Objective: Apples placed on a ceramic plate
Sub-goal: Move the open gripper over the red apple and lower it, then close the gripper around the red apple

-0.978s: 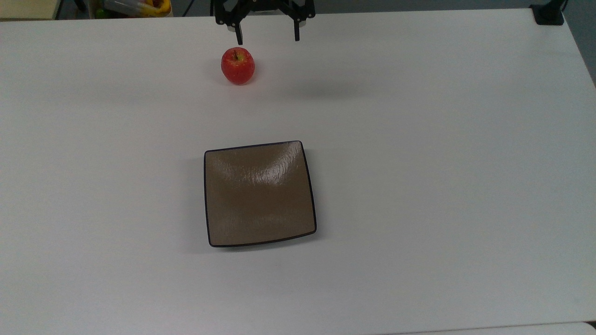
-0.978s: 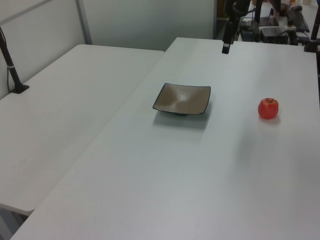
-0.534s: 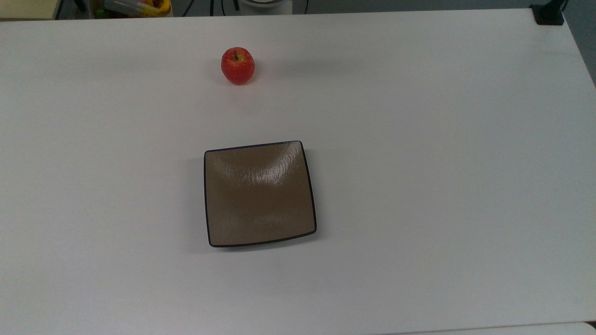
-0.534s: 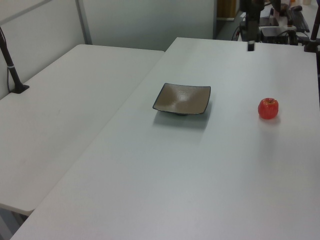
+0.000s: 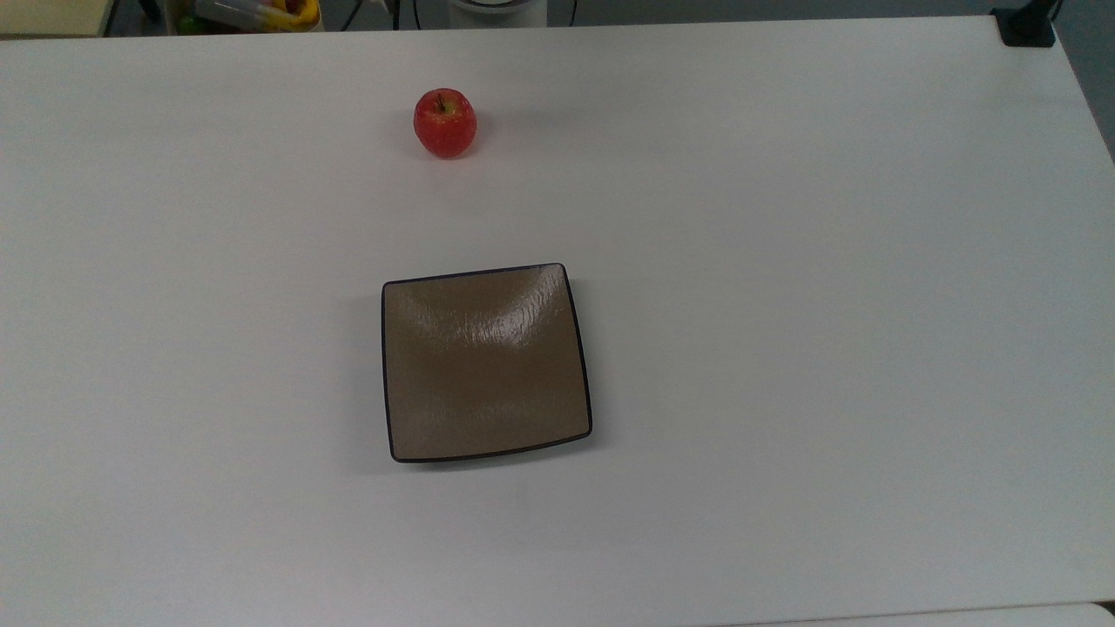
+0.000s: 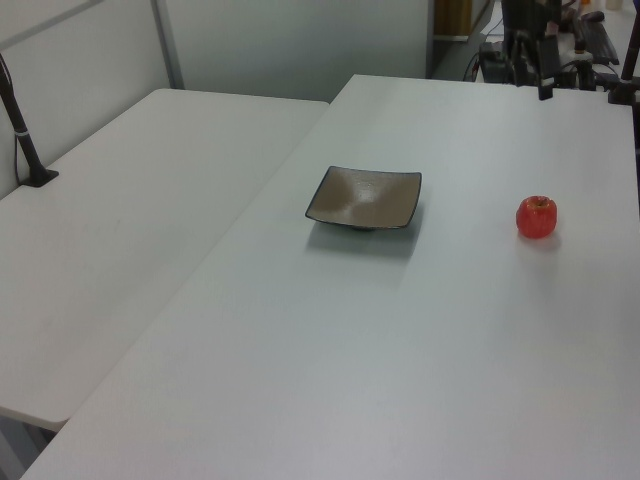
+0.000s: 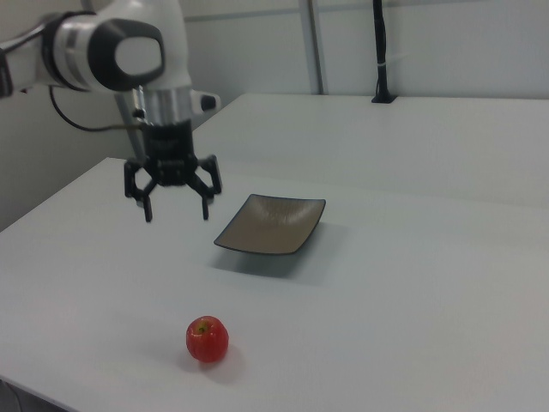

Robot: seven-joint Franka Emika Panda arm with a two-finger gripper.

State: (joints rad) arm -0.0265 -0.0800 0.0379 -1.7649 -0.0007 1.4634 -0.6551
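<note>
A small red apple (image 5: 445, 123) stands on the white table near the top view's upper edge, well apart from the plate. The square glossy brown ceramic plate (image 5: 486, 361) lies bare at the table's middle. In the right view my gripper (image 7: 177, 209) hangs open and holds nothing, above the table, left of the plate (image 7: 272, 225) and up-left of the apple (image 7: 207, 339). In the left view the apple (image 6: 537, 216) sits to the right of the plate (image 6: 365, 197), and a dark fingertip (image 6: 544, 88) shows near the far table edge.
A second white table (image 6: 120, 230) adjoins on the left view's left, with a black post (image 6: 25, 130) on it. A black clamp (image 5: 1028, 26) sits at the top view's upper right corner. Coloured clutter (image 5: 253, 12) lies beyond the upper edge.
My gripper, which stood open just beyond the apple, has drawn back out of the top view's upper edge and moved to the left view's right. Apple and plate have not moved.
</note>
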